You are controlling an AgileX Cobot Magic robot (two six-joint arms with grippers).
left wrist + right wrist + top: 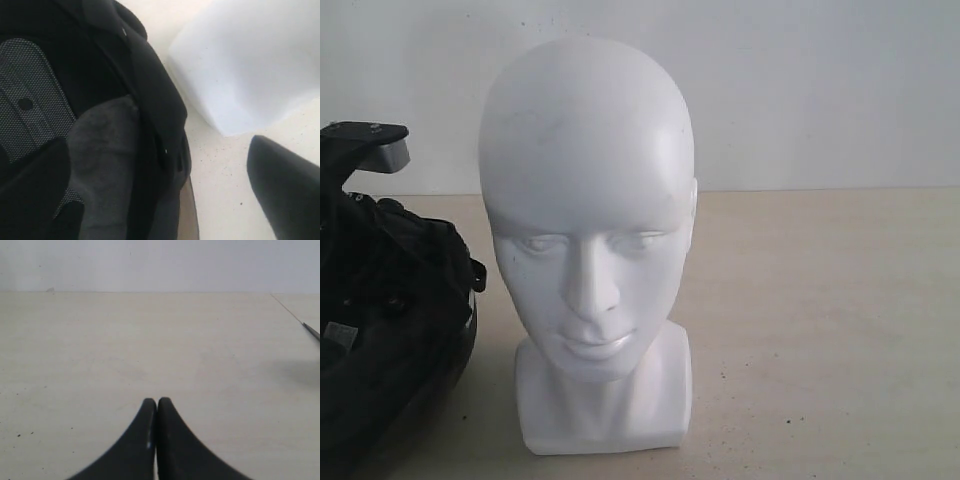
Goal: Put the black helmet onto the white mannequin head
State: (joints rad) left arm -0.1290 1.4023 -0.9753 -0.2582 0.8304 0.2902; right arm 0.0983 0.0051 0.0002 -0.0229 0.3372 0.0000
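Evidently the grasp is the step being worked on: the black helmet (390, 330) is lying on the worktop (820, 330) just beside the white mannequin head (585, 200), on its left in the exterior view, with its grey padded lining (105, 150) facing the left wrist camera. The left fingers (285, 190) are standing spread, the one clearly seen hanging outside the shell and apart from it, a dark shape inside probably being the other, so nothing is being gripped yet. The right fingers (170, 445) are resting pressed together over bare worktop, holding nothing. Next, I judge, the left fingers are needing to pinch the rim firmly, then lift the helmet high enough to clear the bald crown and lower it squarely. A small tag (338, 335) on the helmet is showing, too small to read; no other writing is appearing anywhere
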